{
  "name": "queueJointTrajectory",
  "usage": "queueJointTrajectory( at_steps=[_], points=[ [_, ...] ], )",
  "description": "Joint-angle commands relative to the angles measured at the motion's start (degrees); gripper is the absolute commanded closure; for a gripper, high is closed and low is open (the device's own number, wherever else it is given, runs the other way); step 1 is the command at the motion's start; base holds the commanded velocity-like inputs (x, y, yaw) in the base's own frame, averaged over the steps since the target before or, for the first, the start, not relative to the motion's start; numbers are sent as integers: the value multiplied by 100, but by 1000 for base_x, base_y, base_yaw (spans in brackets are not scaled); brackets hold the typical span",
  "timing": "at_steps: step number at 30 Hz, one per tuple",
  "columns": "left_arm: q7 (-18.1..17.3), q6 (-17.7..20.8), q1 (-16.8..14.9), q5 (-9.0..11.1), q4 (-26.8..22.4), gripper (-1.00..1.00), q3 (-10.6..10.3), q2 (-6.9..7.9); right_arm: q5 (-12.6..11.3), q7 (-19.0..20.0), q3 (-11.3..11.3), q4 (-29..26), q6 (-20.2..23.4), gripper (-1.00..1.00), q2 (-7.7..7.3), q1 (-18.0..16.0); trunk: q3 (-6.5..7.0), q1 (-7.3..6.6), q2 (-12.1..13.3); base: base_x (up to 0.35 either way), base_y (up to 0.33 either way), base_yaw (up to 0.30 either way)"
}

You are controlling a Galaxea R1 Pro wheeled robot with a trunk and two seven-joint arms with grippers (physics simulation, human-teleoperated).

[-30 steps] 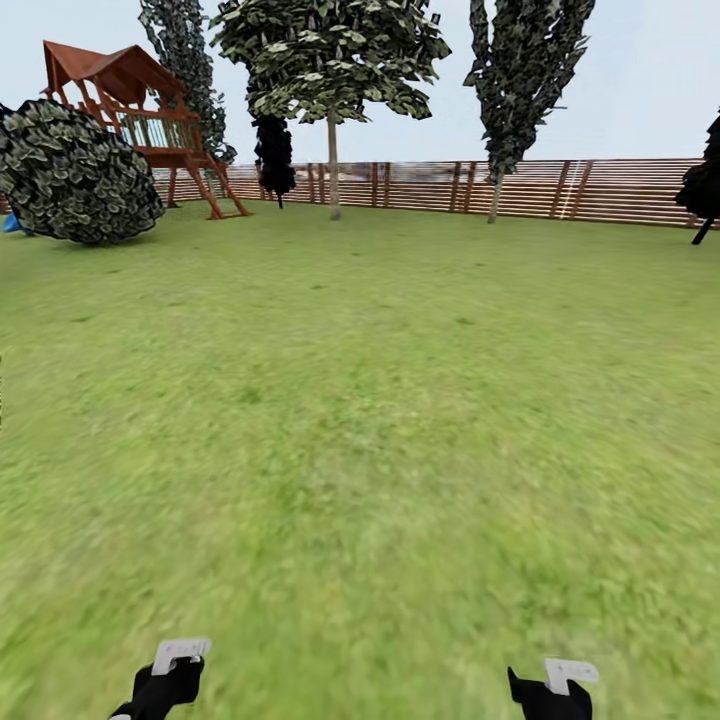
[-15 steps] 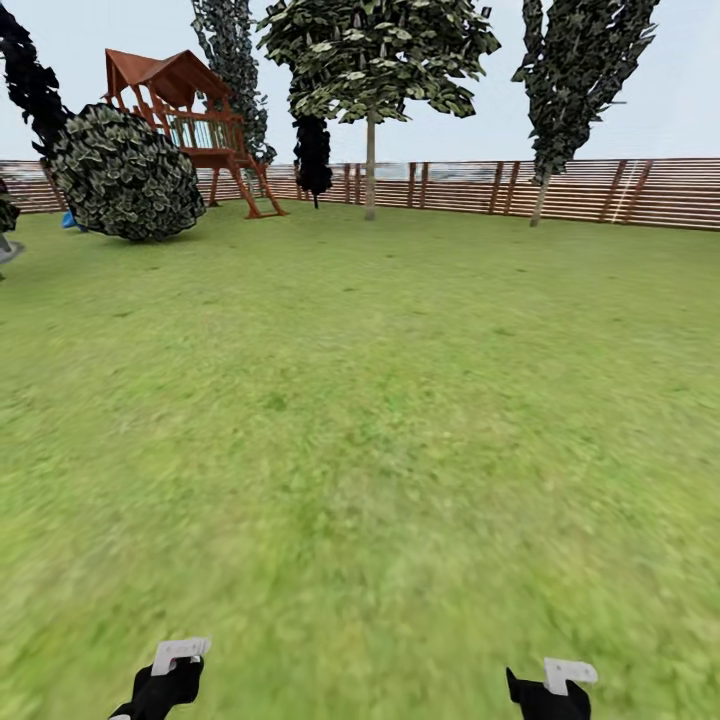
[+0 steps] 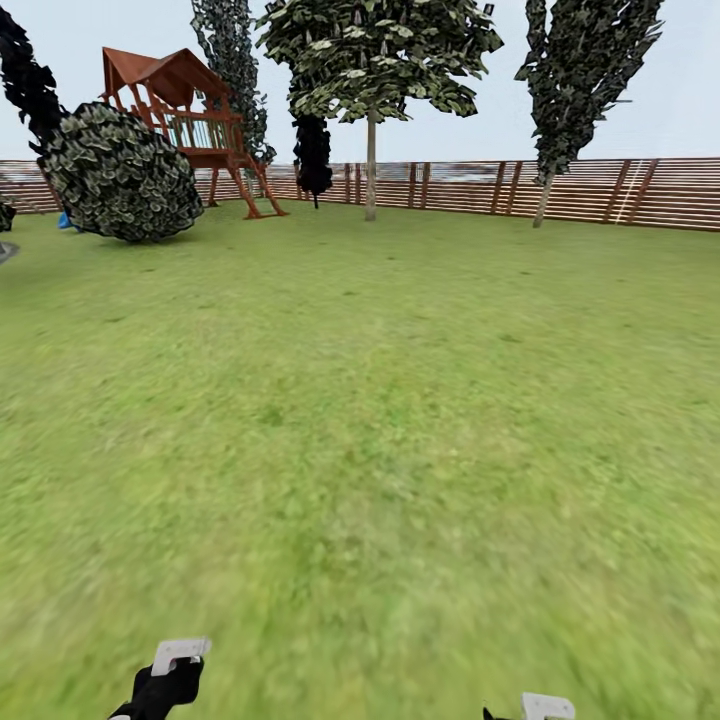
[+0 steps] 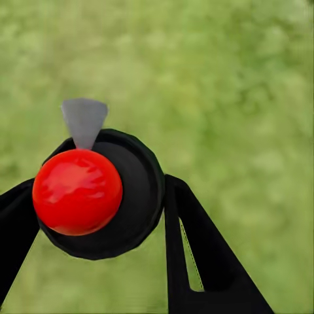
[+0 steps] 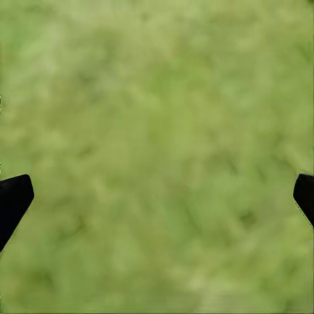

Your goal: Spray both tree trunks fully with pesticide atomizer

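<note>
A wide lawn (image 3: 380, 400) stretches ahead, closed at the far side by a brown slatted fence (image 3: 600, 190). Nothing lies on the open grass between the robot and that fence. Two trees stand just before the fence: one with a broad leafy crown on a pale straight trunk (image 3: 371, 180) near the middle, and a narrower, taller one (image 3: 585, 70) off to the right, its trunk leaning a little. A small black-leaved tree (image 3: 312, 155) stands just left of the middle trunk. Further left is a red-brown wooden play tower (image 3: 185, 120), partly hidden by a big round bush (image 3: 120, 172).

The left gripper (image 3: 165, 680) shows at the lower edge of the head view. In its wrist view the left gripper (image 4: 98, 261) is clamped around a dark round sprayer (image 4: 114, 196) with a red ball on top and a grey nozzle. The right gripper (image 3: 530, 710) pokes in at the lower right; over blurred grass the right gripper (image 5: 157, 196) has its fingertips (image 5: 13, 199) spread wide apart with nothing between them.
</note>
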Motion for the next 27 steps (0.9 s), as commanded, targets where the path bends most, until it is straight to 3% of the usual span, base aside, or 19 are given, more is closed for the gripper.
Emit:
queueJointTrajectory(
  at_steps=[1, 27],
  points=[
    [-58, -9, -3, 30, 6, 100, 44, 0, 31, 20, -50, 6, -19, -100, 1, -2, -5, 3, -2, 338, 0, 0],
    [-59, -10, -2, 36, -3, 100, 41, 2, 31, 20, -50, 9, -17, -100, -1, 9, -5, 3, -2, 338, 0, 0]
  ],
)
